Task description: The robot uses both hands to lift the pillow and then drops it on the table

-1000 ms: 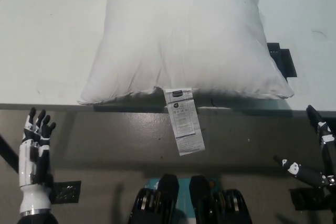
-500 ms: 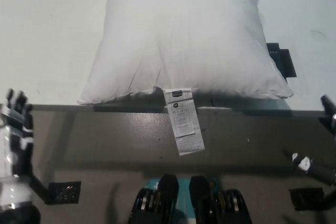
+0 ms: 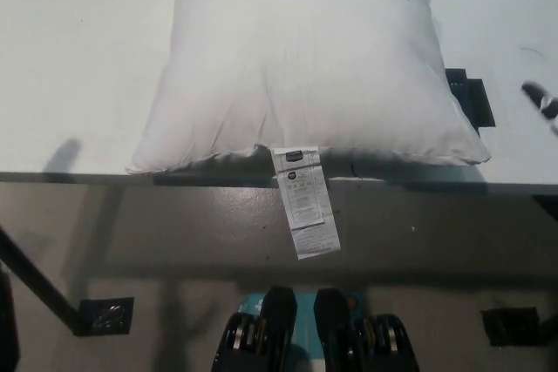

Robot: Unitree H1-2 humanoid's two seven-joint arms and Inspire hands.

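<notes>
1. The white pillow [image 3: 301,58] lies flat on the pale surface [image 3: 70,67], its near edge right at the surface's front edge
2. A printed care tag [image 3: 305,200] hangs from that edge over the floor
3. Only a blurred tip of the black right robot hand [image 3: 542,100] shows at the right border, apart from the pillow; whether spread or closed, I cannot tell
4. The white left robot hand is out of view

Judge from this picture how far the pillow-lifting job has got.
Nothing looks done: the pillow lies flat on the table, its label hanging over the near edge. Only a blurred tip of the right robot hand shows at the right edge, apart from the pillow; the left is out of view. Gripping, lifting and dropping remain.
</notes>
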